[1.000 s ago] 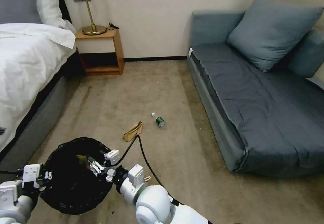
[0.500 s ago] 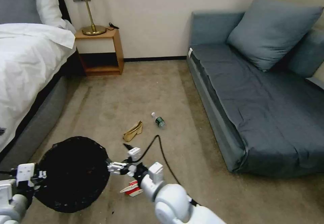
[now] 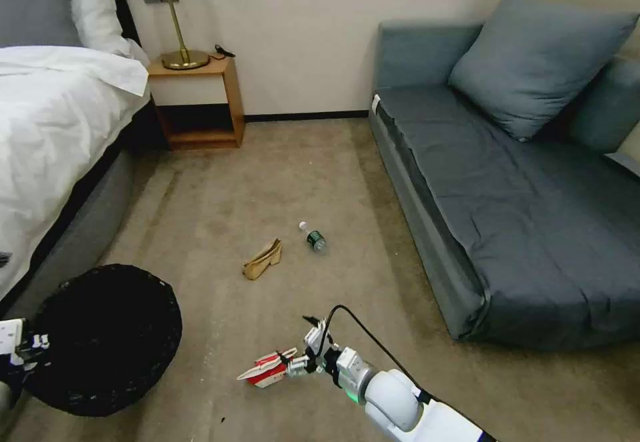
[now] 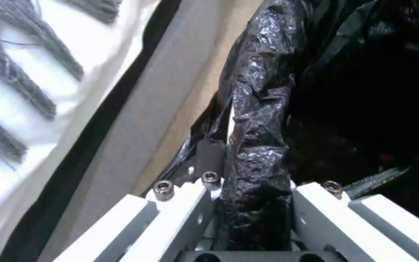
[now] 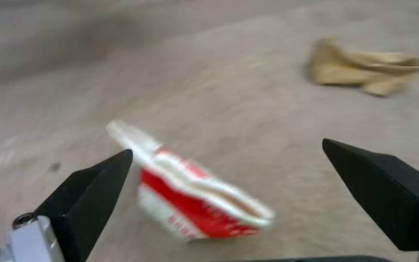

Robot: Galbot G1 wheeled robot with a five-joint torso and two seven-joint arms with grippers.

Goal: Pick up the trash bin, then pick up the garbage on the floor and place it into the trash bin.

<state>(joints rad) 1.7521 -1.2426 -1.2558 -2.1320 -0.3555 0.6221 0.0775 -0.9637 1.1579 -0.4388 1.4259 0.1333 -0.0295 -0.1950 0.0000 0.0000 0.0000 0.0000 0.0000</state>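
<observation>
Carpeted floor: right gripper [image 5: 226, 167], fingers apart, is above the red-and-white carton [image 3: 265, 370]; left gripper [image 4: 248, 203] clamps the trash bin [image 3: 107, 335] rim.

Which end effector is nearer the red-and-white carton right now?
Right. The right end effector is open, nearing the red-and-white carton on the carpet; the left end effector is off at the trash bin, clamped on its rim.
</observation>
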